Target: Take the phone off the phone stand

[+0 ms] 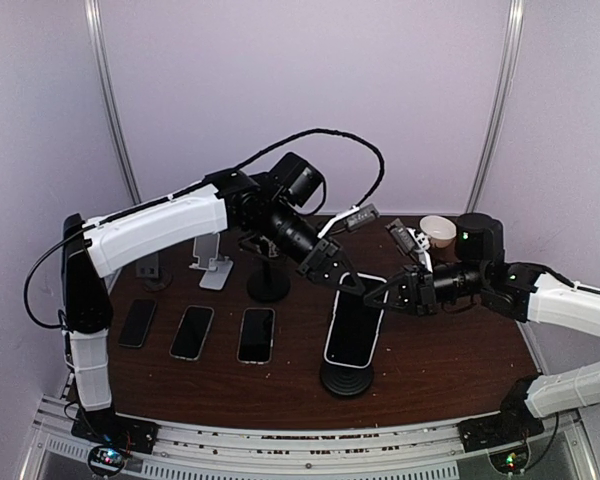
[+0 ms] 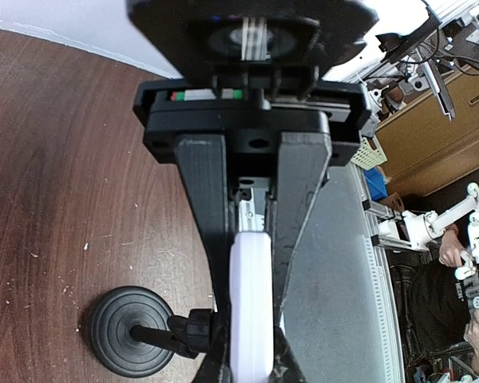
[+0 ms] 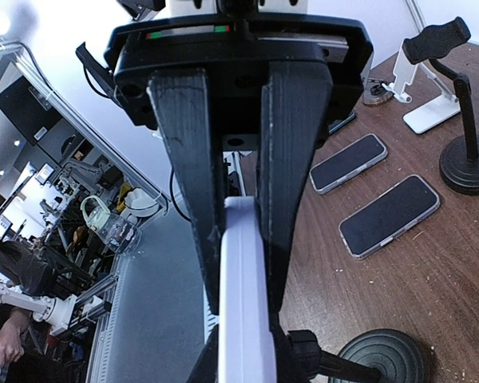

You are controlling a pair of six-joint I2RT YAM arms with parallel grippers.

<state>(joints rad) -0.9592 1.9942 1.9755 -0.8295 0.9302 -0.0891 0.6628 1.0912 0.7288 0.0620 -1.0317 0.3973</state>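
Brown wood table (image 1: 440, 350). Three spare phones (image 1: 192, 332) flat at 9 o'clock of phone stand (image 1: 347, 380). Left gripper (image 1: 346, 283) clamped on phone (image 1: 355, 325) at its 11 o'clock corner. Phone tilted on stand, table centre. Right gripper (image 1: 383, 295) pinching phone edge at 1 o'clock.

Wooden table (image 1: 450, 350), four phones (image 1: 192, 332), stands (image 1: 346, 382)

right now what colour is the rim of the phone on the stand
White. The phone shows its rim best in the top external view.
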